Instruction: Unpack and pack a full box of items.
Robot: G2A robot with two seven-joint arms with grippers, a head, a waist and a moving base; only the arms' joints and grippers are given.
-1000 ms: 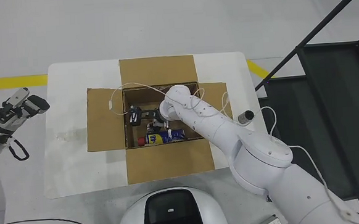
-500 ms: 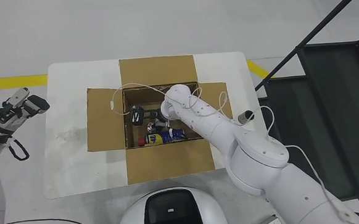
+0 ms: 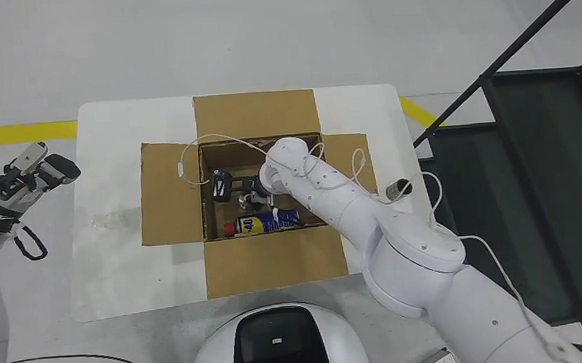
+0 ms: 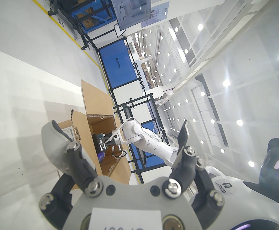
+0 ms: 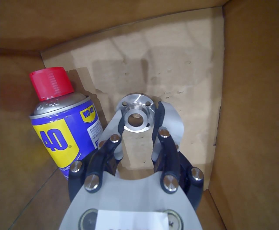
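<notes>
Cardboard box (image 3: pixel 172 204) sits mid-table (image 3: pixel 116 262) with all four flaps folded out flat, so you get a clean drop straight in from above. Your right gripper (image 5: pixel 136 122) is down inside it, jaws drawn in to a narrow gap and closing around the raised hub of a metal flange (image 5: pixel 136 109). Going for the hub instead of the wide disc makes sense, since it's the bit that fits between the fingers.

Looks like the unpack half to me. The flange isn't gripped yet, and I can't tell if it's off the box floor.

The can (image 5: pixel 63 128) lies on its side just at 6 o'clock of the flange, close to the fingers, so I'd pull straight up to avoid nudging it. A black part of your right gripper sits at 9 o'clock inside the box.

Left gripper (image 4: pixel 118 130) hangs off the table's 9 o'clock edge with its jaws wide apart and nothing in them. My guess is it's parked there to keep out of the way.
</notes>
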